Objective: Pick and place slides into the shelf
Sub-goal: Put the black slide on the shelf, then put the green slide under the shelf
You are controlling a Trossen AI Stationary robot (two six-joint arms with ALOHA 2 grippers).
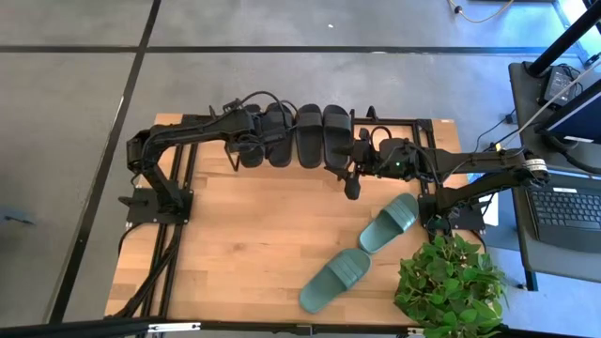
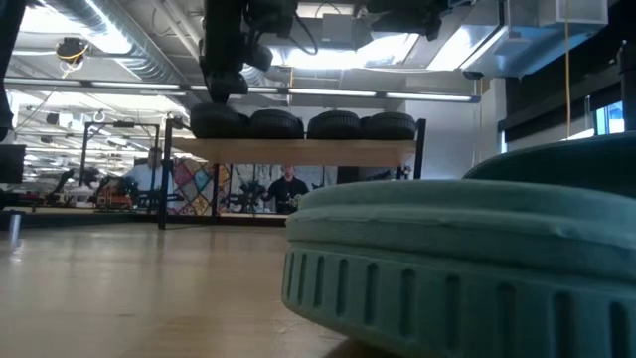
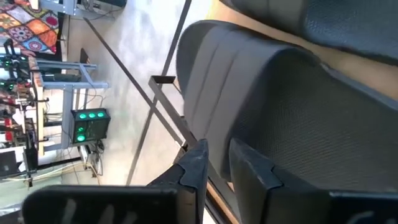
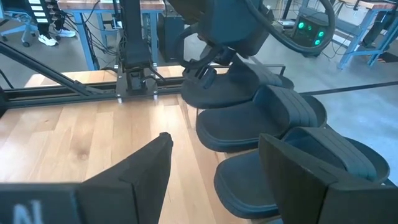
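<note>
Four black slides lie side by side on the shelf (image 2: 298, 151), at the table's far edge. My left gripper (image 1: 246, 143) reaches down onto the leftmost black slide (image 1: 254, 141) and is shut on it. That slide fills the left wrist view (image 3: 292, 106) and shows far off in the right wrist view (image 4: 224, 90). My right gripper (image 1: 352, 188) hangs open just in front of the shelf's right part and touches nothing. Two green slides (image 1: 390, 223) (image 1: 335, 280) lie sole down on the table's near right; one looms in the low view (image 2: 467, 249). My left gripper pinches the leftmost black slide at its outer side edge (image 3: 217, 177), between its two fingers (image 3: 198, 163). It comes from above, pointing down. The slide lies flat on the shelf's plank next to the other black ones.
A potted plant (image 1: 449, 282) stands at the table's near right corner, next to the green slides. A desk with a laptop (image 1: 568, 211) stands off the table's right side. Bare wood (image 1: 254, 235) spans the table's middle and near left. People show far behind the shelf (image 2: 288, 189).
</note>
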